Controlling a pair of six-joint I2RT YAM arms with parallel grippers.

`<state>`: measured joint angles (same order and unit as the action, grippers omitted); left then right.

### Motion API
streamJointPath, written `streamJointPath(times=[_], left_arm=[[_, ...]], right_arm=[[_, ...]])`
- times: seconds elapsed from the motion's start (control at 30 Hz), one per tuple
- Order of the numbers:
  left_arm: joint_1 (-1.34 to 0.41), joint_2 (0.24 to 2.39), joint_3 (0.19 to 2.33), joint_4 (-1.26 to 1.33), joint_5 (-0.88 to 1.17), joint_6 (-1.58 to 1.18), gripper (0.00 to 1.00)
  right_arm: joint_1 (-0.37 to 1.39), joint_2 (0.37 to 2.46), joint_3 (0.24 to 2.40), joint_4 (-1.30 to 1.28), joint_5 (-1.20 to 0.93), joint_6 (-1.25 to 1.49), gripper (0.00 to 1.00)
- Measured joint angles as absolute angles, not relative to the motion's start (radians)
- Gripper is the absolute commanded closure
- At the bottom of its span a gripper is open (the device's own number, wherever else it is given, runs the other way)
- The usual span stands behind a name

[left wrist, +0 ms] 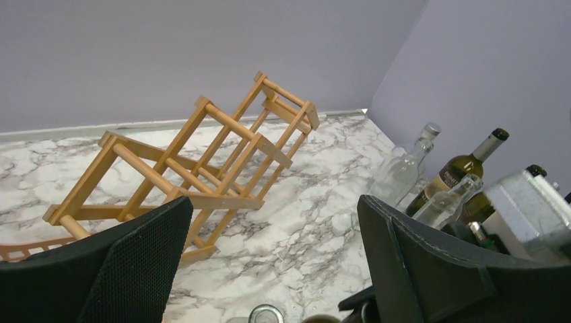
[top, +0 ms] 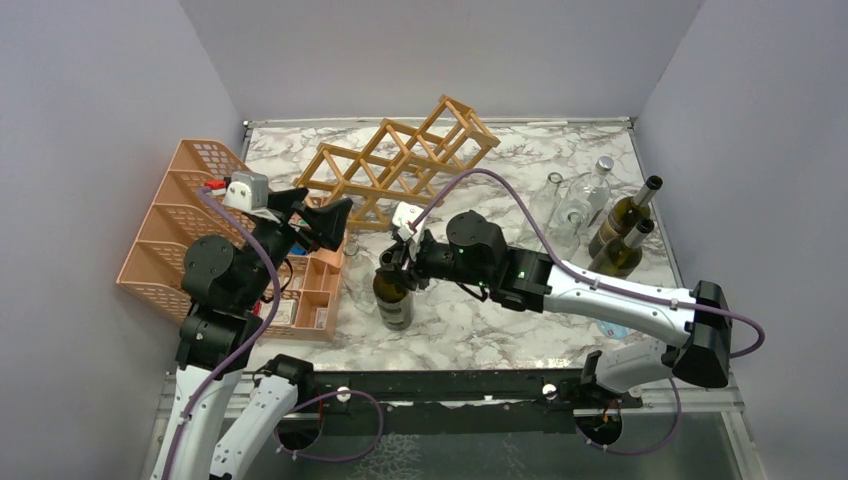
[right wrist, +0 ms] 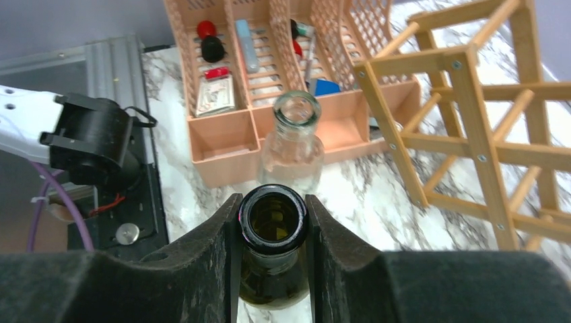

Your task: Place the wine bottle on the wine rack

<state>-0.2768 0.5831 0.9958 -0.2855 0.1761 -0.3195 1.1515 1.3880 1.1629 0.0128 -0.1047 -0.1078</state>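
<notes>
Two arms, two tools.

The right tool (top: 393, 265) is clamped on the neck of the wine bottle (top: 395, 300). In the right wrist view its two dark fingers (right wrist: 209, 249) press against either side of the open mouth. The bottle is dark green glass, uncapped, and stands upright on the marbled worktop (top: 480, 330). It is just off the near right corner of the pink organizer (top: 185, 230).

The left tool (top: 318, 215) hangs above the organizer's right edge with its fingers wide apart, and nothing is between them.

There is one wine rack (top: 400, 165), a light wooden lattice. It sits askew toward the back of the worktop, and in the left wrist view its far end rests on the worktop like the near end. The held bottle stands in front of it, near but not touching.

We count six other bottles:
- One clear open-mouthed bottle (right wrist: 289, 145) stands just beyond the held one, between it and the organizer.
- Two dark capped bottles (top: 625, 212) are at the right edge, one just in front of the other.
- Three clear bottles (top: 582, 200) are beside them, one with a silvery cap. They overlap in the top view, so this count is less sure.

There is one organizer, in tiers of mesh. Its lower compartments hold small red, black and blue items that are too small for us to name.
</notes>
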Motion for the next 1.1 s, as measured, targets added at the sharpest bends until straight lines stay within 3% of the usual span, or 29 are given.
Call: streamJointPath(times=[0.33,0.73,1.1], left_arm=[[-0.32,0.655,0.947,-0.286,0.357,-0.318,0.01],[-0.38,0.79,0.926,-0.194,0.514,-0.302,0.02],[-0.566,0.893,0.865,0.039,0.548,-0.263,0.01]], right_arm=[[1.151,1.324,1.239,-0.216,0.162,-0.015,0.99],[1.15,1.153,1.255,-0.334,0.562,0.165,0.99],[1.151,1.084,1.309,-0.33,0.649,0.192,0.99]])
